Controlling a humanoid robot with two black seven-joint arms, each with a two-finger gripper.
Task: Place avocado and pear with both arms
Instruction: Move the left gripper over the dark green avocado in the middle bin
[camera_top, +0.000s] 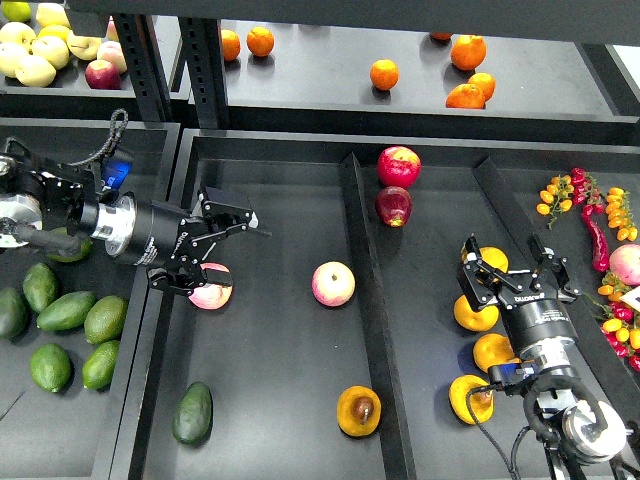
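With the dark green egg-shaped avocado (192, 413) and blotched golden pear (359, 411) lying free in the centre bin, I judge placement not yet done: both claws, left (222, 257) and right (508, 264), gape empty; pick up the avocado and pear next.

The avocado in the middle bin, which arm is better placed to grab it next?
Left. The left claw hangs open over the same bin as the avocado, which lies just below it. The right claw sits across the divider, among the yellow pears.
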